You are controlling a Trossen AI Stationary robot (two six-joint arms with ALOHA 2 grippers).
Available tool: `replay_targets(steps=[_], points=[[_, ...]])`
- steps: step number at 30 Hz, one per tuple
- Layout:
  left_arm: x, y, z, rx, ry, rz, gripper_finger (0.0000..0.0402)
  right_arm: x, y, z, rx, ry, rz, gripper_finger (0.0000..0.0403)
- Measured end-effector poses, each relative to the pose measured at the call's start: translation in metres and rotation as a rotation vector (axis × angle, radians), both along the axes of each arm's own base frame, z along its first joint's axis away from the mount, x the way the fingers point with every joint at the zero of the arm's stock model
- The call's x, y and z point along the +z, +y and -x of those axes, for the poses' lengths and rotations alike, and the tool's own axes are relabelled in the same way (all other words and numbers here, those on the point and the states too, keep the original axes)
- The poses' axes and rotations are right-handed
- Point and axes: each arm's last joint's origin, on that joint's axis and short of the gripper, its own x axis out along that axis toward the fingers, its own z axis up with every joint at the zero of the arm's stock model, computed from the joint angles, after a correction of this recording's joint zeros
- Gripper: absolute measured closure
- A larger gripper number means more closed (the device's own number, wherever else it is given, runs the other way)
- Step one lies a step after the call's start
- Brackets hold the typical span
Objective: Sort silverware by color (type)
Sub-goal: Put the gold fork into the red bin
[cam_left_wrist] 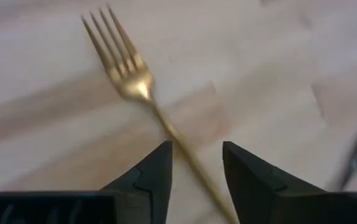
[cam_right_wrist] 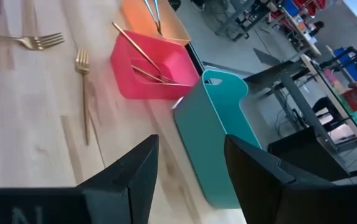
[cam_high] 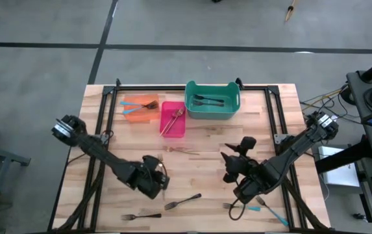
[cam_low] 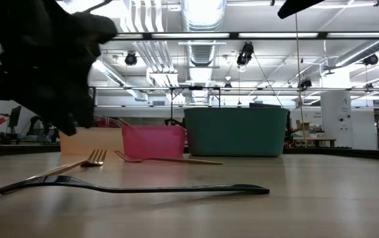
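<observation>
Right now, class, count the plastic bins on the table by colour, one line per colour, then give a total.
Teal bin: 1
Pink bin: 1
Orange bin: 1
Total: 3

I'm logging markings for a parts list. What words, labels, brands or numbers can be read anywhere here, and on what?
"N": one pale letter on the dark right gripper body; any letters beside it are cut off.
Faint pale marks on the left gripper body: too blurred to read.
Bins, forks, table: none visible.
</observation>
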Motion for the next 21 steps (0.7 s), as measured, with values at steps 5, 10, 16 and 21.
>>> replay_targets(steps=[5,10,16,21], points=[[-0.002,0.005,-0.004,0.035,-0.027,-0.052,0.0253,-0.002,-0.005,0.000,-0.015,0.005,0.002,0.0227],[-0.017,0.003,-0.007,0.065,-0.009,-0.063,0.0248,-0.001,-0.007,0.000,-0.023,-0.001,-0.003,0.0227],[-0.038,-0.003,-0.016,0.065,0.030,-0.074,0.0249,-0.001,-0.007,-0.001,-0.027,-0.011,-0.012,0.0227],[-0.045,-0.005,-0.019,0.057,0.055,-0.092,0.0249,-0.001,-0.007,-0.001,-0.028,-0.012,-0.013,0.0227]])
